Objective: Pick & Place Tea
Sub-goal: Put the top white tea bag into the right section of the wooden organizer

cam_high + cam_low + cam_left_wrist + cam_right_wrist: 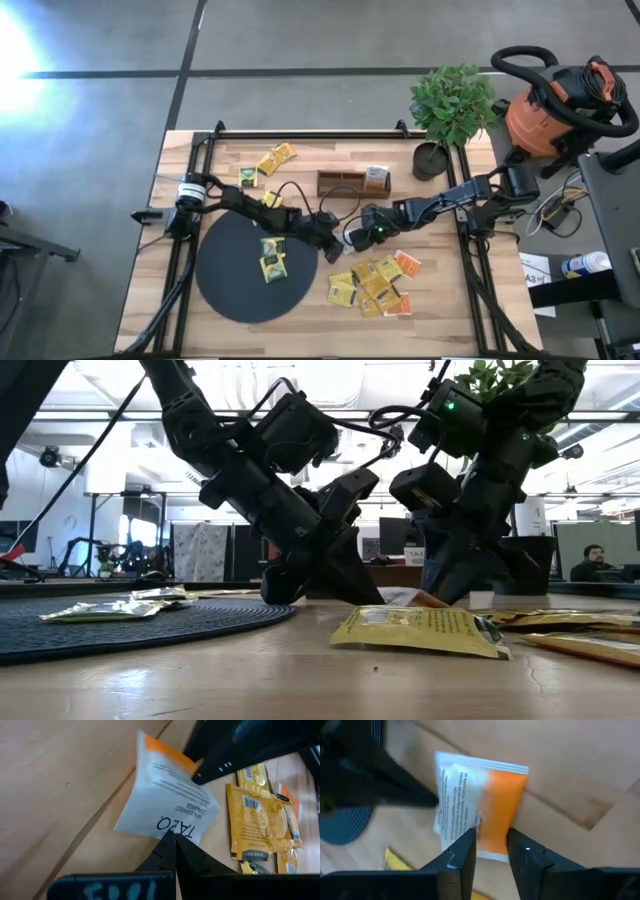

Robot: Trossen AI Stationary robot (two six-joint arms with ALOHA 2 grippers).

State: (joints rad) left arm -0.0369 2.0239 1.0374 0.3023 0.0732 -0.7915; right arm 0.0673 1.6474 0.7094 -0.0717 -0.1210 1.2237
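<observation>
Open-plan office: desks, monitors (392,532)

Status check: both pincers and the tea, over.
Left pincer shut on orange-and-white tea sachet. Right pincer straddling same sachet's other edge, jaws apart. Two yellow sachets on black mat. Nothing blocking.

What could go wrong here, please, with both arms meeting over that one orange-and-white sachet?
1. Both grippers work the same sachet: the left gripper pinches one edge while the right gripper straddles the opposite edge. Pulling apart could tear it.
2. The arms sit close together near the disc, so they may collide.
3. The yellow sachets lie right beside and could be swept aside.
</observation>
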